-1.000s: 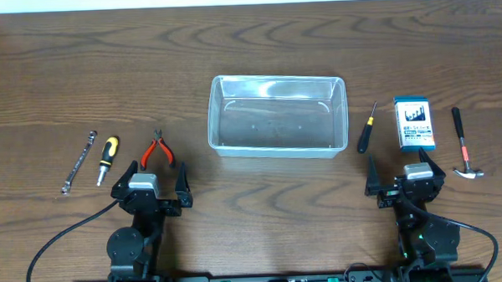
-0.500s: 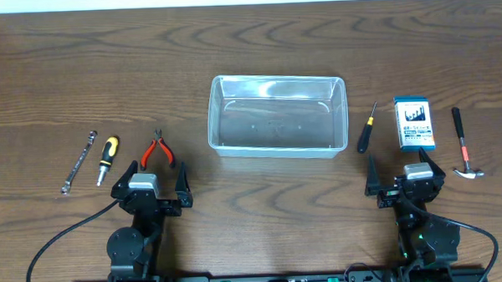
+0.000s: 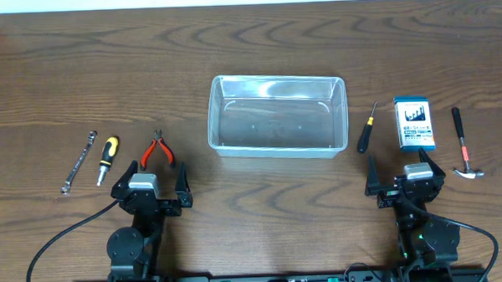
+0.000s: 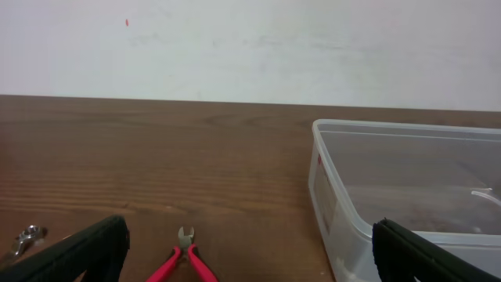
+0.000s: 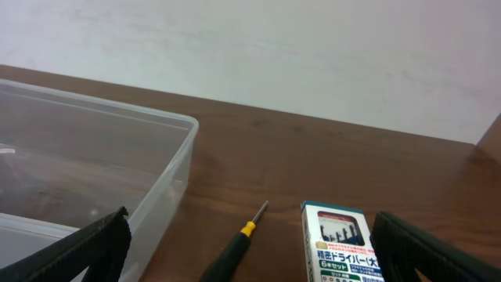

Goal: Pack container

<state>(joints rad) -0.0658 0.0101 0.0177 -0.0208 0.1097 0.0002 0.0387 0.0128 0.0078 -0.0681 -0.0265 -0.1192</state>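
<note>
The clear plastic container sits empty at the table's middle; it also shows in the left wrist view and the right wrist view. Red-handled pliers, a yellow-and-black screwdriver and a metal wrench lie left of it. A black screwdriver, a blue-and-white box and a hammer lie to its right. My left gripper is open and empty just in front of the pliers. My right gripper is open and empty in front of the black screwdriver and box.
The brown wooden table ends at a white wall at the far side. Both arms rest at the table's near edge.
</note>
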